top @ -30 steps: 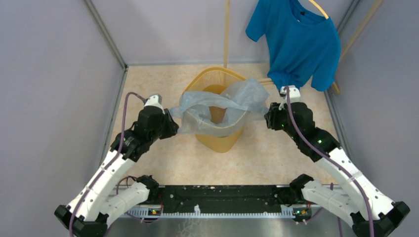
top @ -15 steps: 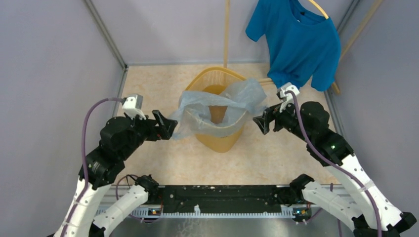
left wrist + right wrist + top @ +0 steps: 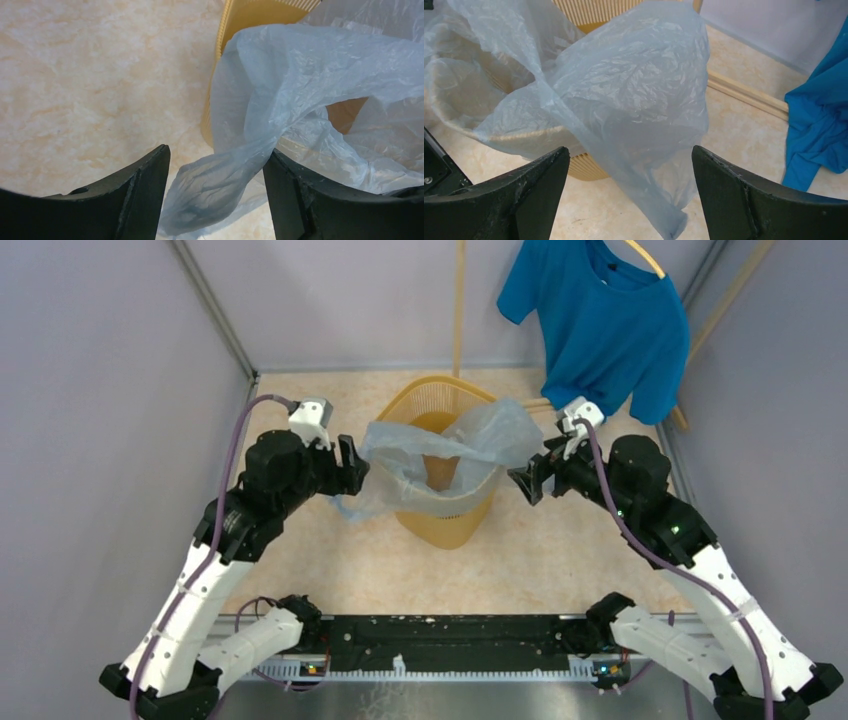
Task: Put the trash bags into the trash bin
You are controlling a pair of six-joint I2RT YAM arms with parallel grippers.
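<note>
The trash bag [image 3: 470, 440] on the trash bin [image 3: 445, 525] looks light, limp, slippery; pinch flaps at nine and three o'clock. Both jaws gape, gripping nothing.

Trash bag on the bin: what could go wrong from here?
1. The thin pale blue plastic trash bag drapes over the tall yellow-orange plastic bin, ends hanging outside; left gripper and right gripper are open around loose film, so a pinch may drag it off.
2. Tugging might tip the bin.
3. The bright blue T-shirt hangs near the right gripper: possible snag.
</note>
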